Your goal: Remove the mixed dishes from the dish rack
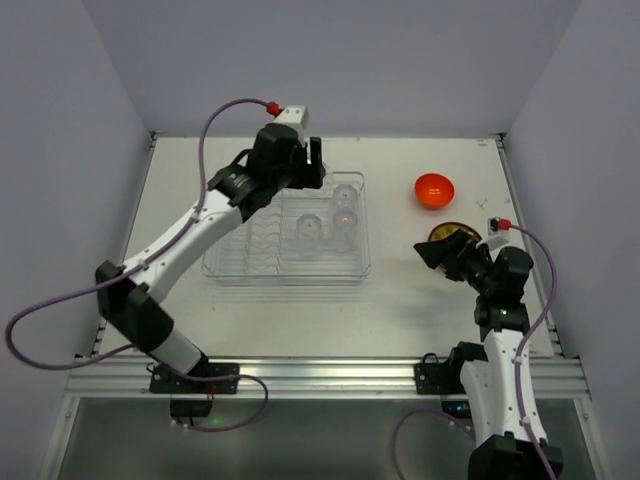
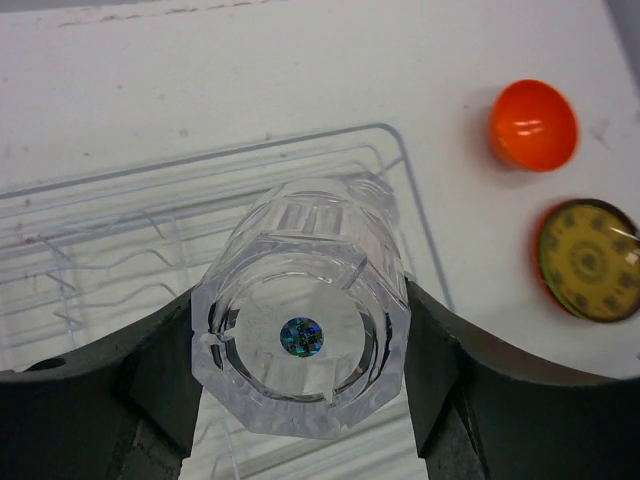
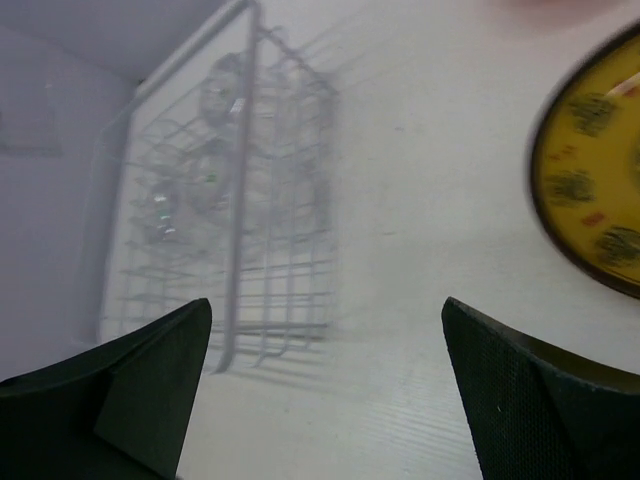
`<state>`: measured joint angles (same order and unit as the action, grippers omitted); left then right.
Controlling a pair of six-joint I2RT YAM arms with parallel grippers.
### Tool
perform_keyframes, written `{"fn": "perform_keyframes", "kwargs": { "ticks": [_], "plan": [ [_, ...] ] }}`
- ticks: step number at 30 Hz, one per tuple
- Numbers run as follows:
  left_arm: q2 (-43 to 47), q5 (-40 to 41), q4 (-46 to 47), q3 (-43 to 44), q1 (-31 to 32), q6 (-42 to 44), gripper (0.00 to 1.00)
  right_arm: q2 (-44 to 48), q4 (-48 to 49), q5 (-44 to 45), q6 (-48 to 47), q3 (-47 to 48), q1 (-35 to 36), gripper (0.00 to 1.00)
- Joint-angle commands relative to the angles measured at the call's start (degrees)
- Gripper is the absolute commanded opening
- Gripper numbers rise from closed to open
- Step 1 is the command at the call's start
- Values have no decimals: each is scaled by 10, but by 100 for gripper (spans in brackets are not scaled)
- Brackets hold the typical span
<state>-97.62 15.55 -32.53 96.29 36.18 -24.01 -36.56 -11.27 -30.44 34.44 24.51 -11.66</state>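
Now my left fingers (image 2: 150, 380) clamp a clear glass (image 2: 300, 330), long axis running out along them, above the dish rack's (image 2: 90, 250) far edge. The orange bowl (image 2: 533, 124) sits rightward on the tabletop (image 1: 400, 290), and my right fingers (image 3: 130, 390) gape empty.

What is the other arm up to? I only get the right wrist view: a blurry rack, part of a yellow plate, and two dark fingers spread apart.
Observer: In the left wrist view, the left hand is shut on a clear glass, held above the dish rack.
Operator: Any glasses left inside?
Observer: The top view shows three glasses standing in the rack.
Operator: Is anything else out besides that plate?
Observer: Yes, an orange bowl sits on the table, beyond the yellow plate.
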Motion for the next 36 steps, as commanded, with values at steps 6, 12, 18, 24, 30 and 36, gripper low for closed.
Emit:
{"fn": "perform_keyframes", "kwargs": {
  "ticks": [6, 12, 18, 24, 30, 36],
  "plan": [
    [370, -423, 444, -390, 8, -153, 0, 126, 516, -383, 283, -82, 18, 97],
    [413, -485, 731, -564, 19, -347, 0, 159, 370, -350, 237, 2, 105, 92],
    [396, -427, 837, -620, 56, -416, 0, 141, 281, -327, 216, 63, 156, 80],
    [369, -374, 895, -653, 110, -441, 0, 120, 204, -266, 167, 91, 209, 75],
    [296, -355, 983, -670, 136, -478, 0, 72, 193, -223, 141, 101, 295, 66],
    [265, -340, 1004, -673, 141, -490, 0, 55, 181, -169, 114, 103, 348, 60]
  ]
}}
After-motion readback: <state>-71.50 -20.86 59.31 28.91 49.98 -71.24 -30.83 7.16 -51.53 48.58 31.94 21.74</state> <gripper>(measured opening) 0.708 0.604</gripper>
